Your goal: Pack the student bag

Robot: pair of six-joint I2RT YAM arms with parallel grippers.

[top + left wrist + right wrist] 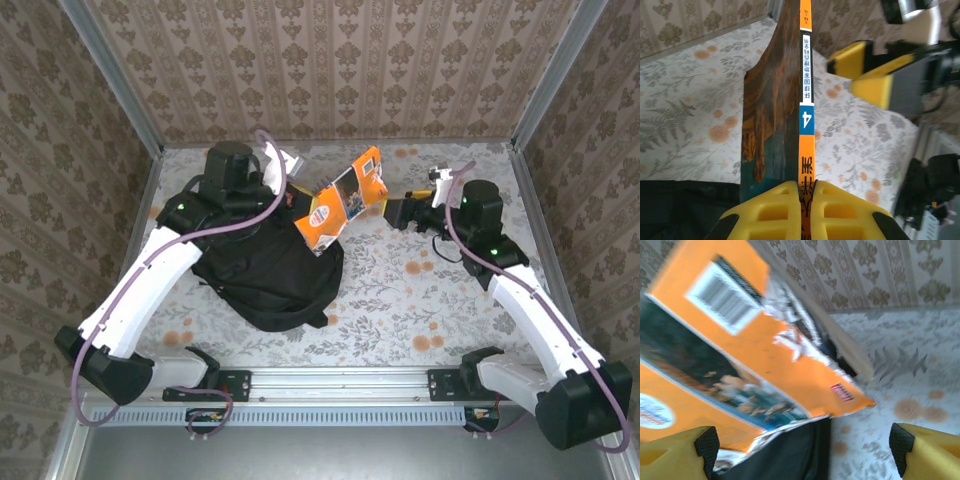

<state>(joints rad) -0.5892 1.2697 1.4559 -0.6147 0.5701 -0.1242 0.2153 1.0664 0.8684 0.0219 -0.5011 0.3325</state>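
At the bottom of the top view a metal rail (340,382) is seen along the near edge of the table (420,300), with both arm bases set by it; the table is covered in a pale floral pattern with orange blossoms. Just beyond the rail, left of the frame's centre, the student bag (265,275) is laid on the table, black and soft; the left arm (140,290) is stretched from the lower left over the bag's upper left edge. Above the bag's upper right part, near the middle of the frame, an orange book (342,205) is held tilted, its lower corner over the bag; whether it touches the fabric cannot be told. In the left wrist view the left fingers (780,205) are clamped together on the book's orange spine at the bottom of the frame; a white 4 on a blue square is seen on the spine above them. The right fingers (388,207) are found just right of the book's upper right edge; in the right wrist view they are spread wide apart at the two lower corners with nothing gripped; the book's barcode lies in the upper left, the black bag below it. Farthest off, patterned wallpaper (350,70) is seen across the top.
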